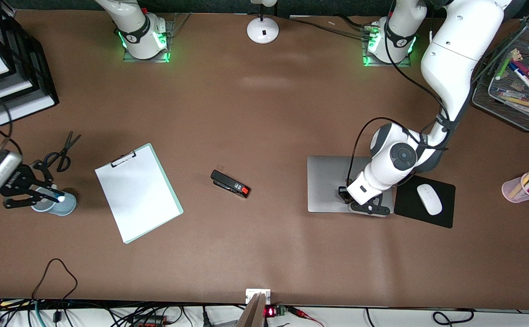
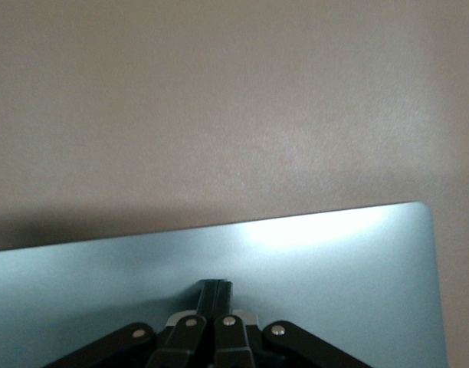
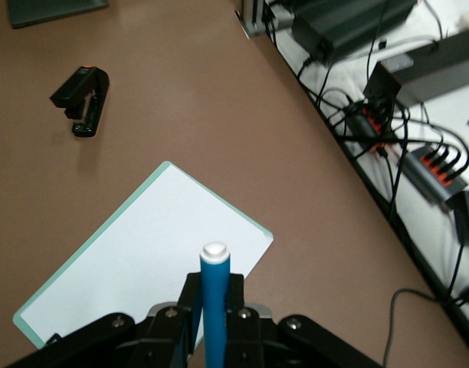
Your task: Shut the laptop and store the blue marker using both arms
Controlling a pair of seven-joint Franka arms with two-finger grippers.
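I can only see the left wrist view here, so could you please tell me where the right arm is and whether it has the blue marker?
Observer: The right gripper is shut on the blue marker, over a pale blue cup at the right arm's end of the table.
Operator: Thank you. Is my laptop fully closed?
Observer: Yes, the laptop lies flat with its lid down, and the left gripper rests on it with its fingers together.
Operator: Is anything right beside the laptop?
Observer: A black mouse pad carrying a white mouse sits beside it, toward the left arm's end.
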